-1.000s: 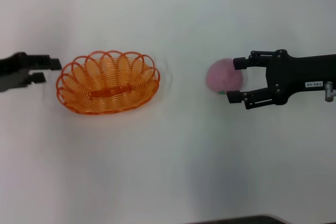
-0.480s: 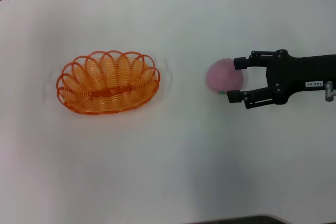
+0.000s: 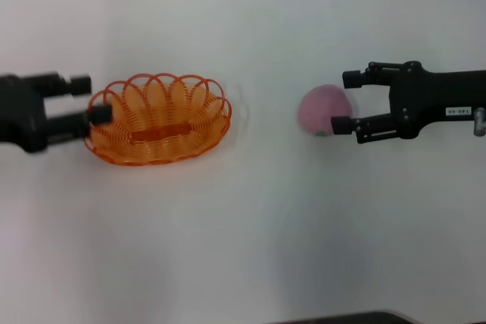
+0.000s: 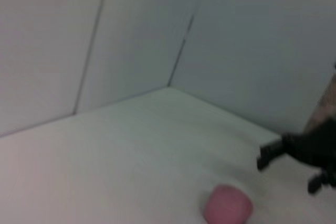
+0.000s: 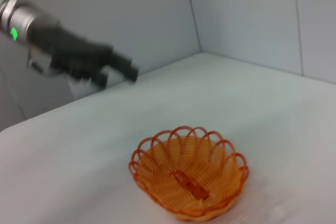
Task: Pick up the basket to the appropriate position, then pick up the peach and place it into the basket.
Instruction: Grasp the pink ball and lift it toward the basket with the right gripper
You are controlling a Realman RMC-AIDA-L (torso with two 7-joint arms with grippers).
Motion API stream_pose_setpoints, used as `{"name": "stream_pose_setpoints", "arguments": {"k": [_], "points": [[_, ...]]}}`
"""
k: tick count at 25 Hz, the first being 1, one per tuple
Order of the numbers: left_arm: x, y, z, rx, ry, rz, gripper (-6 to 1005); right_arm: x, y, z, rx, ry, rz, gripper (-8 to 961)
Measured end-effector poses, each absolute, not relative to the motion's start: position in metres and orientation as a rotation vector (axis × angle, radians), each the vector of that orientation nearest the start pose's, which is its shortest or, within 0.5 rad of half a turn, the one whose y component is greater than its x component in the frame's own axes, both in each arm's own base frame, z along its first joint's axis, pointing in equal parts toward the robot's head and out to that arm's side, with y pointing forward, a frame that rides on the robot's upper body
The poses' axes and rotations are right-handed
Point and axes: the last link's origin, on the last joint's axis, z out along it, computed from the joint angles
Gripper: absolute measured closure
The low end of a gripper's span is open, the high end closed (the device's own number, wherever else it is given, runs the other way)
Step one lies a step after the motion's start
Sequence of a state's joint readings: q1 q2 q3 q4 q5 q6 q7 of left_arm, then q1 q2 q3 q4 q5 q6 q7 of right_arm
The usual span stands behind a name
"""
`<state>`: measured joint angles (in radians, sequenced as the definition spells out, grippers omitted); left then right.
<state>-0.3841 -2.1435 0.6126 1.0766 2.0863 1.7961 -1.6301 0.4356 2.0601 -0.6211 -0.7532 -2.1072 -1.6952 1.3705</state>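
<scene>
White tabletop (image 3: 250, 248) fills the head view, with pale wall panels (image 5: 252, 19) behind it in the wrist views. On its left half sits the oval orange openwork basket of looped plastic wire (image 3: 158, 119), upright with its scalloped rim up. The black left gripper (image 3: 85, 99) is at the basket's left end, fingers apart, the nearer fingertip overlapping the rim; actual contact cannot be judged. Well apart, on the right half, the round pink fuzzy-looking peach (image 3: 323, 110) rests on the table. The black right gripper (image 3: 347, 102) reaches in from the right, its fingers spread above the peach's right side, the lower fingertip in the air clear of the fruit.
</scene>
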Motion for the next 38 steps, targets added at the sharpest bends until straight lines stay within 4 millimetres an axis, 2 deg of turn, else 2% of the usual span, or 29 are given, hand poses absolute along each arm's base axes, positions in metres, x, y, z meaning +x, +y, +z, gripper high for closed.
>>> {"name": "stream_pose_setpoints", "arguments": {"k": [9,14,16,19,21,24,27,30,34,38], "points": [[-0.283,0.269,0.034,-2.729,-0.699,-0.585,326,0.290,0.306,0.032,-2.712,0.693,0.649,9],[-0.291,0.264,0.032,-2.722,-0.697,-0.549,316,0.286,0.311,0.034,-2.700,0.720,0.657,8],[-0.293,0.262,0.031,-2.721,-0.699,-0.551,234,0.284,0.315,0.038,-2.690,0.745,0.665,8],[-0.294,0.260,0.030,-2.720,-0.702,-0.552,112,0.275,0.324,0.055,-2.688,0.775,0.661,8],[-0.295,0.260,0.029,-2.718,-0.709,-0.554,105,0.265,0.330,0.070,-2.694,0.785,0.642,8],[-0.295,0.260,0.027,-2.718,-0.717,-0.561,95,0.238,0.335,0.101,-2.734,0.733,0.586,8],[-0.296,0.259,0.027,-2.717,-0.721,-0.562,91,0.210,0.335,0.128,-2.756,0.656,0.501,8],[-0.297,0.258,0.027,-2.716,-0.726,-0.563,91,0.186,0.335,0.146,-2.745,0.611,0.375,8],[-0.299,0.258,0.029,-2.695,-0.738,-0.574,91,0.169,0.339,0.145,-2.713,0.656,0.104,9],[-0.299,0.258,0.032,-2.678,-0.744,-0.589,91,0.157,0.347,0.131,-2.689,0.665,-0.158,9]]}}
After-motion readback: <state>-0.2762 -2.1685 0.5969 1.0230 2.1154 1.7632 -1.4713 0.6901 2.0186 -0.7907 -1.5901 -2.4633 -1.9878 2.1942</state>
